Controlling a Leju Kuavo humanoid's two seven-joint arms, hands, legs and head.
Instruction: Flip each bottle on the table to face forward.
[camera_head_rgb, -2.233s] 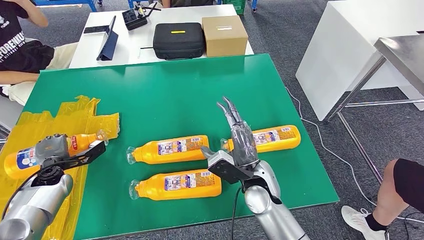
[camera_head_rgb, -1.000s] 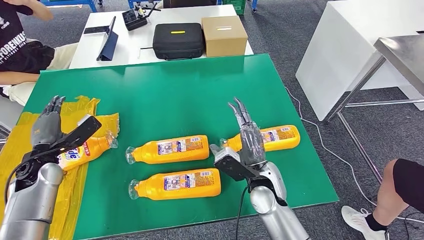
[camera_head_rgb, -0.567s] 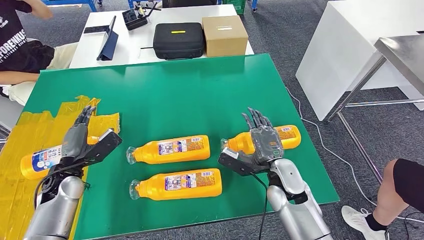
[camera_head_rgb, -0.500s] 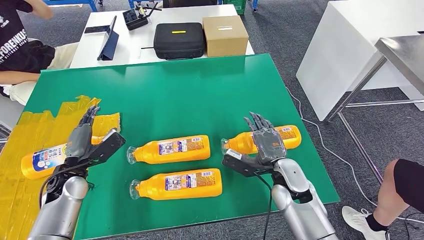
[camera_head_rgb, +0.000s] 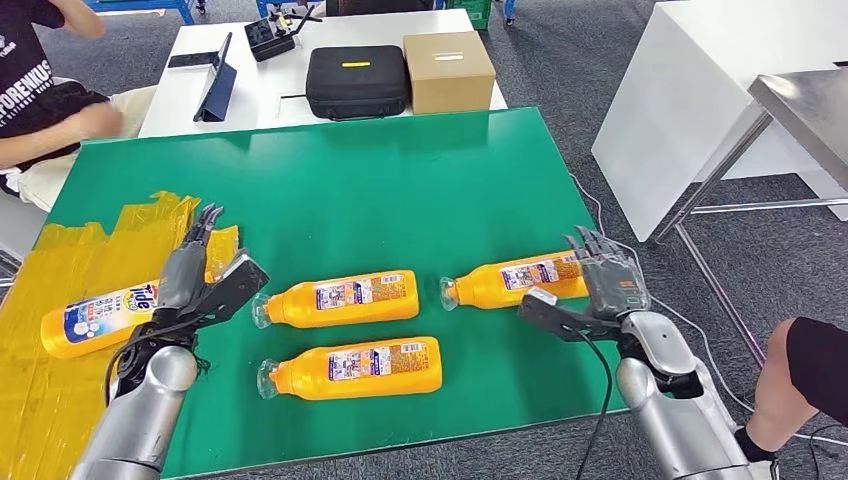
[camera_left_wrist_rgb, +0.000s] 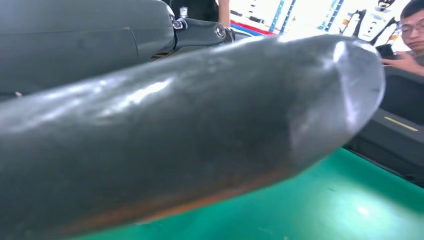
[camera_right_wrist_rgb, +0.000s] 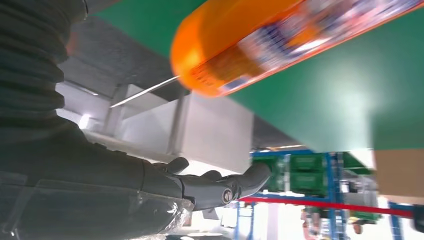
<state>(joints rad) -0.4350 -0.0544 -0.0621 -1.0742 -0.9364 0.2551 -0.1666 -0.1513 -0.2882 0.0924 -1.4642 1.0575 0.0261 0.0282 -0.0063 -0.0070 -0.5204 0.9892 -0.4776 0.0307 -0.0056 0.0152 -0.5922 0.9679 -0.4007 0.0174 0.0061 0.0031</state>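
While I look down from the head view, my left hand (camera_head_rgb: 195, 275) hovers empty with fingers spread, just right of the leftmost bottle (camera_head_rgb: 100, 318), which lies label-up on yellow plastic sheet (camera_head_rgb: 60, 390). My right hand (camera_head_rgb: 600, 290) is also empty and spread at the table's (camera_head_rgb: 380, 180) right edge, just beside the right bottle (camera_head_rgb: 510, 280). I count four orange bottles, including the middle bottle (camera_head_rgb: 340, 298) and near bottle (camera_head_rgb: 355, 368). The far half of the green table gives room.

In the left wrist view, a grey thumb (camera_left_wrist_rgb: 190, 140) looms over green.

In the right wrist view, my fingers (camera_right_wrist_rgb: 220, 185) hang free off the edge, apart from the bottle's base (camera_right_wrist_rgb: 225, 60).
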